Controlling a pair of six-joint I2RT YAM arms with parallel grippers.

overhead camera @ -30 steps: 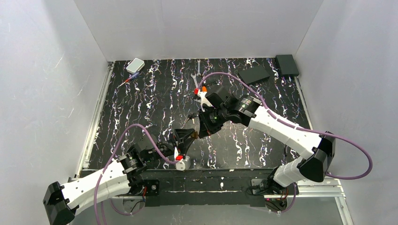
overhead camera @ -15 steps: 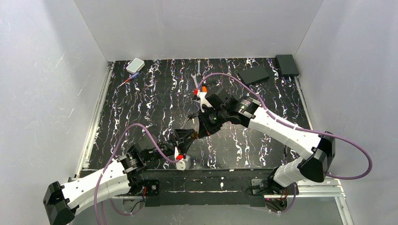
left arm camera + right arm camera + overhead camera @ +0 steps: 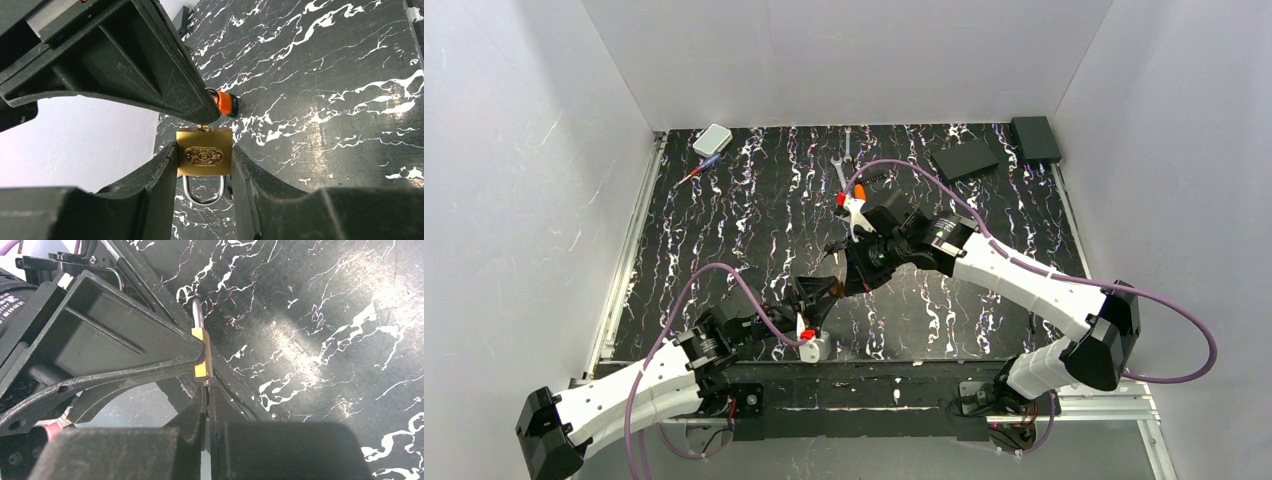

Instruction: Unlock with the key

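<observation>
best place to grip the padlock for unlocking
Grip the brass padlock by its two narrow edges, coming from the shackle end, as the left gripper does: those edges are flat and parallel, and the end opposite the shackle is left bare toward the right gripper.

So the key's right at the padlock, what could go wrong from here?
The left hand pinches the brass padlock only by its two side edges, so a twist from the key might turn it in the grip. The right hand is shut on the key with just a sliver showing at the lock; it may slip or go in skewed. The shackle sits between the left fingers, maybe with little room to spring open.
</observation>
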